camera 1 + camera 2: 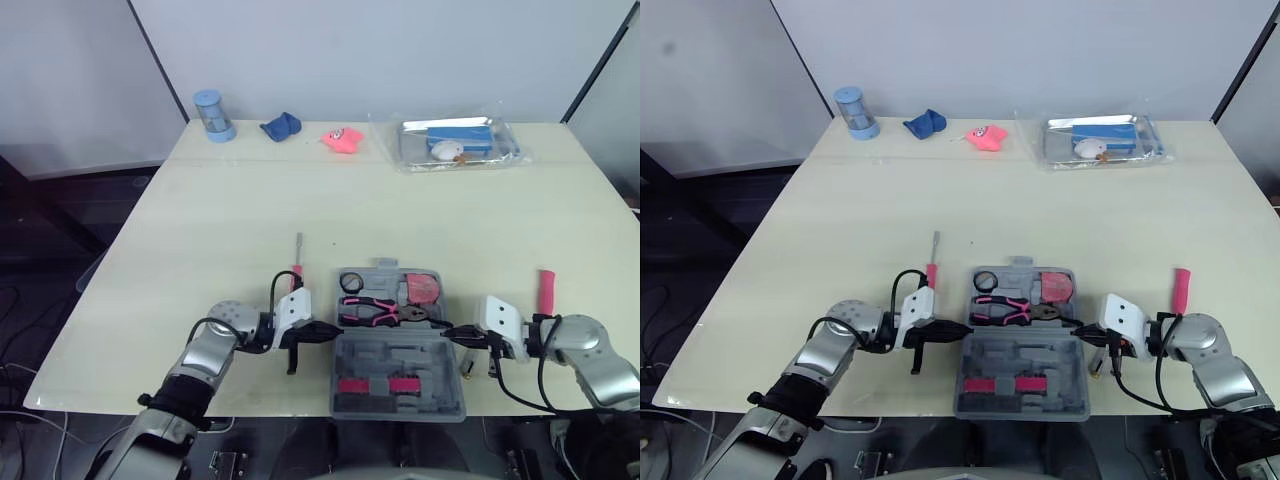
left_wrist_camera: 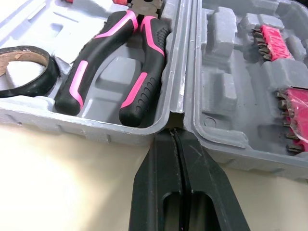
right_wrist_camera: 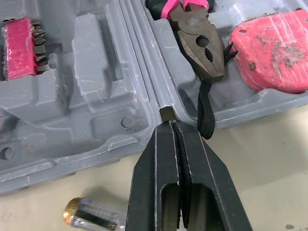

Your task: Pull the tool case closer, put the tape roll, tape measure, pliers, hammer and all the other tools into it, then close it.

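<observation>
The grey tool case [image 1: 398,410] lies open at the table's near edge. Its far half holds the black tape roll [image 1: 352,283], the pink-and-black pliers [image 1: 372,312] and a pink tape measure [image 1: 424,287]. Pink bit holders [image 2: 276,41] sit in the near half. My left gripper [image 1: 330,333] is shut, its tip touching the case's hinge on the left side [image 2: 174,132]. My right gripper [image 1: 450,334] is shut too, its tip against the hinge on the right side [image 3: 171,126]. A pink-handled screwdriver [image 1: 297,262] lies on the table left of the case.
A pink tool handle [image 1: 547,290] lies behind my right arm, and a small brass-tipped driver [image 3: 91,214] lies beside the right gripper. At the table's far edge are a blue cylinder [image 1: 213,115], a blue cloth [image 1: 281,126], a pink object [image 1: 342,139] and a bagged tray [image 1: 457,143].
</observation>
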